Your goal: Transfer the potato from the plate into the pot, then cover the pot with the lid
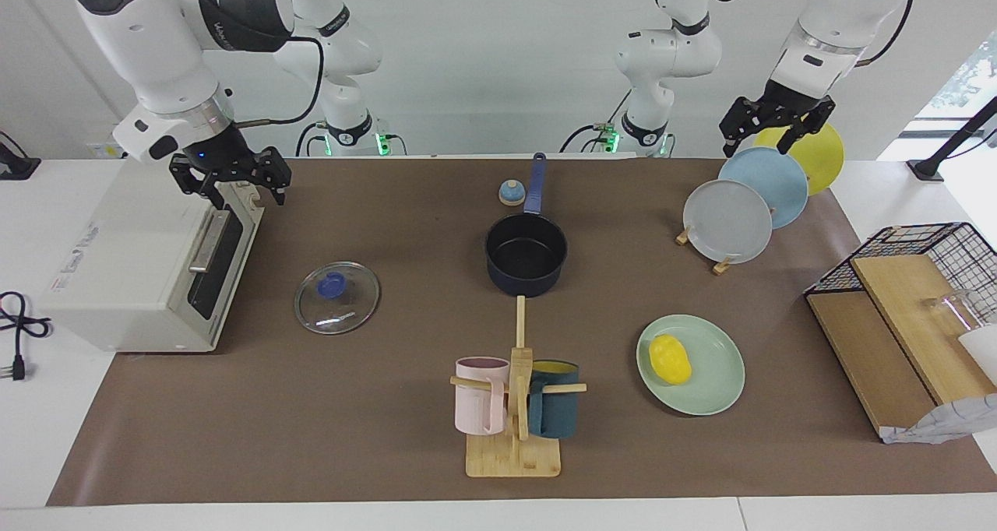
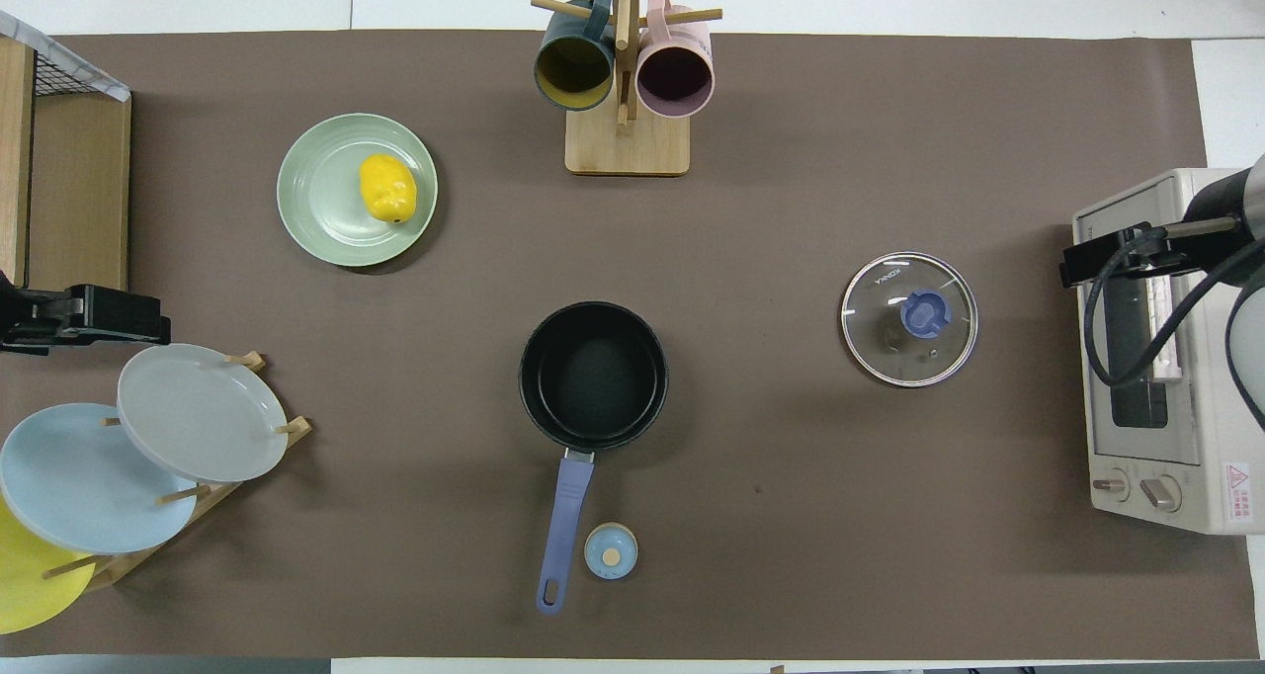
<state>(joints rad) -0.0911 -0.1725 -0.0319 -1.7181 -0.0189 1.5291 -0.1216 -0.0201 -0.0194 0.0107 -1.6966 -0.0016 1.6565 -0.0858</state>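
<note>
Left pincer (image 1: 776, 126): raised over the rack of upright plates (image 1: 748, 204) at the left arm's end of the tabletop (image 1: 389, 437), fingers apart, holding nothing. Right pincer (image 1: 231, 174): raised over the toaster oven (image 1: 140, 266) at the right arm's end, fingers apart, holding nothing. Treat both arms as waiting.

Locate the task items as follows:
- The potato (image 1: 670, 358) lies on the plate (image 1: 713, 375), toward the left arm's end and farther from the robots than the rack.
- The pot (image 1: 526, 254) stands empty at mid-tabletop, its handle pointing toward the robots.
- The lid (image 1: 337, 297) lies flat on the tabletop, knob up, between the pot and the toaster oven, apart from both.
- A mug stand (image 1: 514, 406) sits farther from the robots than the pot.

Status: step 1, the potato transfer, appears not yet begun.

Next move, as a judgement: you should expect the left pincer to serve the potato, being on that end. The potato looks smooth and glossy, so centre the fingers across its narrow width before closing.
</note>
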